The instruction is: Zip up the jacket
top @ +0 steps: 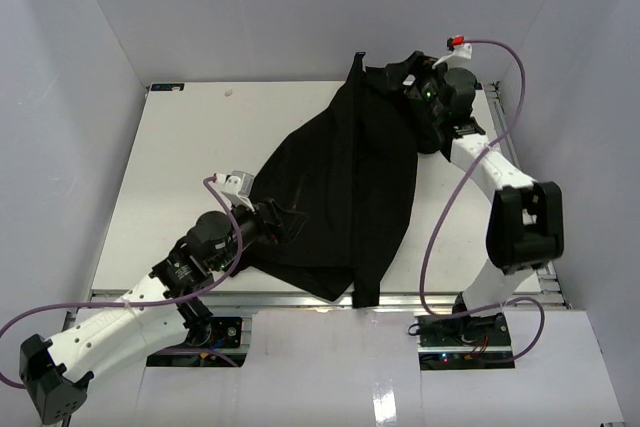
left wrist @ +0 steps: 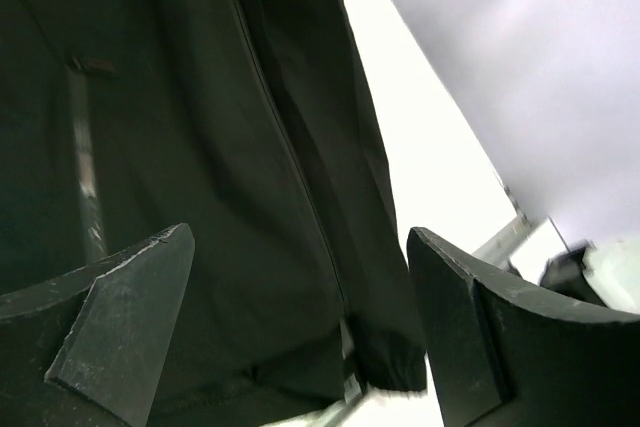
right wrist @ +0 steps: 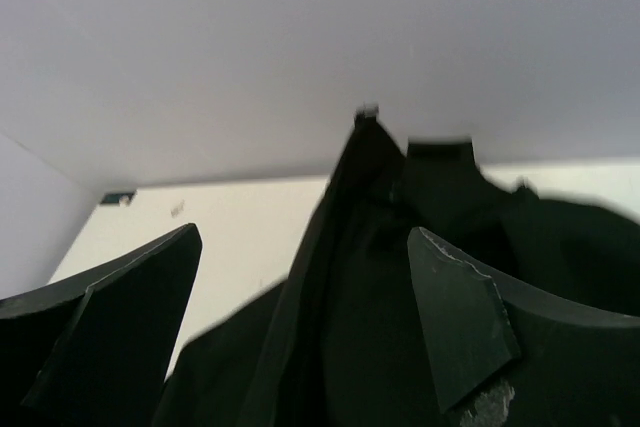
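Black jacket (top: 340, 197), zipper (left wrist: 285, 162) looks closed ahead of your left claw (top: 288, 222); it and right claw (top: 410, 82) gape empty, so back off without snagging.

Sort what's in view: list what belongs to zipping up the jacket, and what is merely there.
Belongs to the job:
- jacket, black, spread on the table
- left gripper, fingers open
- right gripper, fingers open

Merely there:
- table
- purple cables
- small speck on the table's far side

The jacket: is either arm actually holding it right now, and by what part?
Nothing is held: the left gripper and the right gripper both stand open at the jacket, clamping no fabric.
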You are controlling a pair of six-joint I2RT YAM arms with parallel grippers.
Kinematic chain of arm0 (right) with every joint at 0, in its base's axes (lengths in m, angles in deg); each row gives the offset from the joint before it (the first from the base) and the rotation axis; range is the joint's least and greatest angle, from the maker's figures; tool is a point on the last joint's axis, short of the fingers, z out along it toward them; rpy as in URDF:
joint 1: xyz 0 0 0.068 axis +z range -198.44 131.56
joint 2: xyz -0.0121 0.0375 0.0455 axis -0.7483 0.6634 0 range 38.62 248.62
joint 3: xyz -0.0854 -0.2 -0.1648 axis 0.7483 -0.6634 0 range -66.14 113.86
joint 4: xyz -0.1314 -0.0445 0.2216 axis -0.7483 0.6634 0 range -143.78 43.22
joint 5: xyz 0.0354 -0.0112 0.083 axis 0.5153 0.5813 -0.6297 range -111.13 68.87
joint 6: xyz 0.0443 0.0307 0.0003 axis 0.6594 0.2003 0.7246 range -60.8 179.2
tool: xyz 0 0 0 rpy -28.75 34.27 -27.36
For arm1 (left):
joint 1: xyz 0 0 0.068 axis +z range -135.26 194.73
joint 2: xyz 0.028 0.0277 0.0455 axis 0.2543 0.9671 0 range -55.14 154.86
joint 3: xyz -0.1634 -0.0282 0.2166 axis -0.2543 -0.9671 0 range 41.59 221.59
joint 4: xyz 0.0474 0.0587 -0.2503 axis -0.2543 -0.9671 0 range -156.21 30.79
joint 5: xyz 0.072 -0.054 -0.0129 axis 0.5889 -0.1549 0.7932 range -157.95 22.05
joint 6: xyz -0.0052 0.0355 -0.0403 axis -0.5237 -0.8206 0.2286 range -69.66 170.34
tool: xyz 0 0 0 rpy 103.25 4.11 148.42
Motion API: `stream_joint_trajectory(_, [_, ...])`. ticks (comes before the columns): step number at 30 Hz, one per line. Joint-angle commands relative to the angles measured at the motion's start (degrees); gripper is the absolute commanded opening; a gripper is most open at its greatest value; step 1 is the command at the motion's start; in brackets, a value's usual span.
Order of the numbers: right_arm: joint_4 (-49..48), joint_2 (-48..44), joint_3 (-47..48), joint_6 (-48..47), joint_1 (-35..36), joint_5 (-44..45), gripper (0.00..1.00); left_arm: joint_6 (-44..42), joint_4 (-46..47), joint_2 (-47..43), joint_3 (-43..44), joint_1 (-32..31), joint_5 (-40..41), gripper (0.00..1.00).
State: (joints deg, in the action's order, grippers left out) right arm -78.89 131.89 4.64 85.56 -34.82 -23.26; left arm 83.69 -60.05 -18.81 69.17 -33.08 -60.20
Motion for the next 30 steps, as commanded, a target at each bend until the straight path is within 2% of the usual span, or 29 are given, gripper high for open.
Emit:
stream_joint_trajectory(1, [19.14,-12.91,-8.63,-0.83,7.04,8.39,0.9,-5.33,6.35,-1.45,-3.35,0.05,2.95,0.98])
stream_joint_trajectory(5, [24.65,-24.11,-17.81,-1.3,14.19,11.84,0.9,-7.26,8.38,-3.88,-5.89,-0.09,2.38,0.98])
stream_joint_trajectory(7, [26.7,-30.05,-21.59,-0.8,16.21,11.51,0.9,-8.12,7.91,-6.07,-7.04,-0.09,5.25,0.98])
stream_joint_trajectory(11, [28.91,-37.17,-29.18,-0.04,17.78,9.14,0.9,-8.97,8.7,-9.76,-8.97,-0.16,6.77,0.98])
stream_joint_trajectory(17, [30.28,-50.12,-36.99,-1.52,18.79,10.83,0.9,-9.84,10.32,-14.14,-11.39,-0.26,6.1,0.98])
stream_joint_trajectory(30, [29.29,-54.44,-38.26,-2.68,18.72,11.21,0.9,-9.81,10.82,-14.42,-11.85,-0.32,4.72,0.98])
